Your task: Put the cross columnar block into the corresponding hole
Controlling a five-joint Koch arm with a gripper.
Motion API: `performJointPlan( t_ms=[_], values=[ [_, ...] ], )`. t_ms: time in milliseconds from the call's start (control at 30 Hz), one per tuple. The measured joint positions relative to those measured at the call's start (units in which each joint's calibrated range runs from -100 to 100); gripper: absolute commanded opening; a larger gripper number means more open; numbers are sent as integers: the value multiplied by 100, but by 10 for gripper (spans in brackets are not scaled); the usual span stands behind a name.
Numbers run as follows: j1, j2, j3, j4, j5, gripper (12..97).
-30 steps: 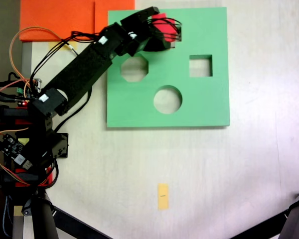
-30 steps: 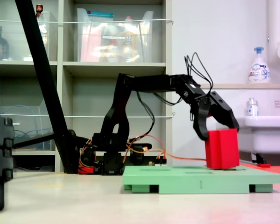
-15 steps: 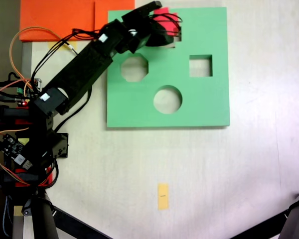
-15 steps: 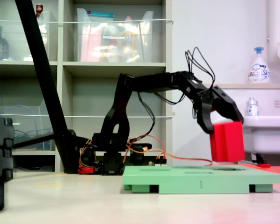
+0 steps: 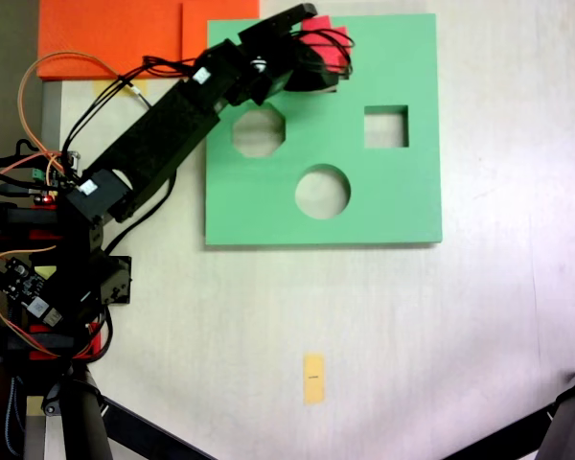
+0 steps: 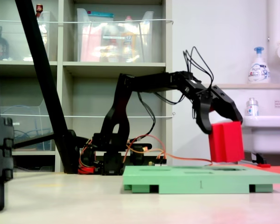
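My gripper (image 5: 318, 50) is shut on the red cross columnar block (image 5: 333, 54) over the far part of the green foam board (image 5: 383, 201). In a fixed view from the side, the block (image 6: 227, 142) hangs slightly tilted, its underside just above the board (image 6: 200, 179), with the gripper (image 6: 221, 125) clamping its top. The corresponding hole is almost wholly hidden under the gripper and block; a sliver of it (image 5: 338, 85) shows at their lower right.
The board also has an octagonal cutout (image 5: 258, 131), a square one (image 5: 386, 126) and a round one (image 5: 323, 192). Orange foam sheets (image 5: 115, 34) lie at the upper left. A yellow tag (image 5: 313, 378) lies on the table. Black tripod legs (image 5: 125, 422) cross the near corners.
The block came up off the board's surface and moved toward the board's far edge. Over the last half second it has eased back slightly. The gripper stayed shut on it.
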Motion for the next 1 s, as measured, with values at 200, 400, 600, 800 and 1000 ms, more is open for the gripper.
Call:
performJointPlan(
  t_ms=[200,400,600,800,1000],
  values=[
    [-20,0,0,-49,230,527],
    [-24,0,0,-196,361,527],
    [-34,0,0,-196,230,526],
    [-39,233,0,-196,181,527],
    [-39,397,10,-176,161,527]
  ],
)
